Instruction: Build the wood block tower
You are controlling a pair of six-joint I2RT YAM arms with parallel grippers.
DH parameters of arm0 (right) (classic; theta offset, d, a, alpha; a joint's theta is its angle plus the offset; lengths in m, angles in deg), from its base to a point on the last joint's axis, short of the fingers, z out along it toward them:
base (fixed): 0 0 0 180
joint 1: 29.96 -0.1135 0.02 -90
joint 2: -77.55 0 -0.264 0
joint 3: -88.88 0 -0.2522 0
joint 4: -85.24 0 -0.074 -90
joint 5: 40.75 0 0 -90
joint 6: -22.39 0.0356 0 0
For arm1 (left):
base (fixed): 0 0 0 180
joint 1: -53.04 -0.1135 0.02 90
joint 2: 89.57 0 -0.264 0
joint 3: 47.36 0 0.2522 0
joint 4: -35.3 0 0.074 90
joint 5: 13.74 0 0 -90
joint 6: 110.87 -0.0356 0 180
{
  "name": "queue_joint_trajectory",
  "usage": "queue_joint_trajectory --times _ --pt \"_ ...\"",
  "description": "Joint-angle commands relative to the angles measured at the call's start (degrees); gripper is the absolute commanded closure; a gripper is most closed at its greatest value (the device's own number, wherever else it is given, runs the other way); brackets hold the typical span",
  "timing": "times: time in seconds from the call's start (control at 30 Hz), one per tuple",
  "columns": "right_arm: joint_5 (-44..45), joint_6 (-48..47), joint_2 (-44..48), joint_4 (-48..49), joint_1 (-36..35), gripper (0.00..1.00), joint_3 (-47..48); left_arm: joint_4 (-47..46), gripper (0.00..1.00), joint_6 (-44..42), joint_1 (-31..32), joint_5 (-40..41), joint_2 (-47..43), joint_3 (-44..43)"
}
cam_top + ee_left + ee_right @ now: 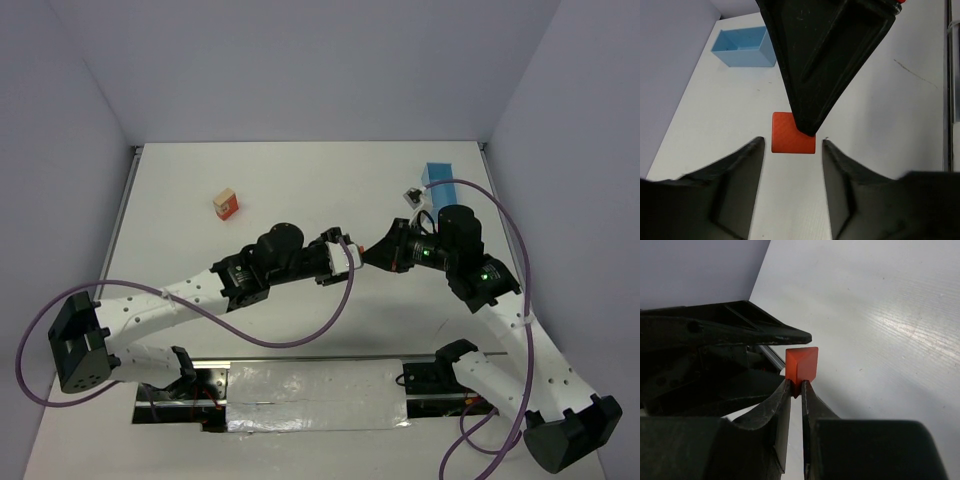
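My right gripper [796, 385] is shut on a small red-orange wedge [802, 365], pinched by its lower edge and held above the table. In the left wrist view the same wedge [789, 133] shows as a red square, with the right gripper's dark fingers [815, 75] coming down onto it from the top. My left gripper [792, 145] is open, and the wedge lies between its fingertips. From above, both grippers meet at mid-table around the wedge [358, 245]. A short stack [226, 204], tan block on a red-orange one, stands at the left rear.
A light blue rectangular box [437, 176] stands at the right rear, also in the left wrist view as the blue box [742, 47]. The small pale and dark object [413, 193] near it is the camera on my right wrist. Purple cables loop off both arms.
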Motion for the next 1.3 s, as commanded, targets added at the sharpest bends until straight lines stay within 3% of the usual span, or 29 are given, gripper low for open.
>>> queue_joint_trajectory --times 0.0,0.07,0.27,0.33,0.47,0.5,0.73,0.93,1.1,1.2,1.27 --pt "-0.8 0.3 1.2 1.3 0.0 0.96 2.7 -3.6 0.44 1.0 0.3 -1.3 0.5 -2.0" --pt "-1.2 0.5 1.2 1.7 0.1 0.96 2.5 -3.9 0.48 1.0 0.3 -1.2 0.5 -2.2" --pt "-0.6 0.2 1.3 1.5 0.1 0.96 1.7 -3.4 0.72 1.1 0.3 -0.7 0.8 -3.0" --pt "-0.1 0.1 1.3 1.4 0.0 0.96 1.5 -3.3 0.66 1.3 0.3 -0.7 0.6 -3.0" --pt "0.3 0.1 1.3 1.7 0.1 0.96 1.1 -2.5 0.39 1.4 0.3 -0.8 0.6 -3.4" --pt "0.2 0.2 1.4 1.8 -0.1 0.96 1.1 -2.4 0.39 1.3 0.3 -0.7 0.6 -3.4" --pt "1.3 -0.2 1.5 1.0 0.0 0.96 1.3 -2.3 0.39 1.5 0.3 -0.1 0.2 -3.7" --pt "0.9 0.0 1.5 1.5 0.0 0.96 1.1 -1.4 0.52 1.3 0.3 -0.2 0.6 -4.1" --pt "0.9 -0.2 1.0 1.6 0.1 0.96 1.0 -1.7 0.45 1.6 0.2 -0.4 0.0 -3.9" --pt "0.9 -0.2 0.9 1.7 -0.1 0.96 0.8 -1.4 0.5 1.2 0.3 -0.4 -0.1 -4.0" --pt "0.7 -0.3 0.9 1.9 -0.1 0.96 0.6 -1.1 0.59 1.1 0.3 -0.6 -0.1 -4.0"
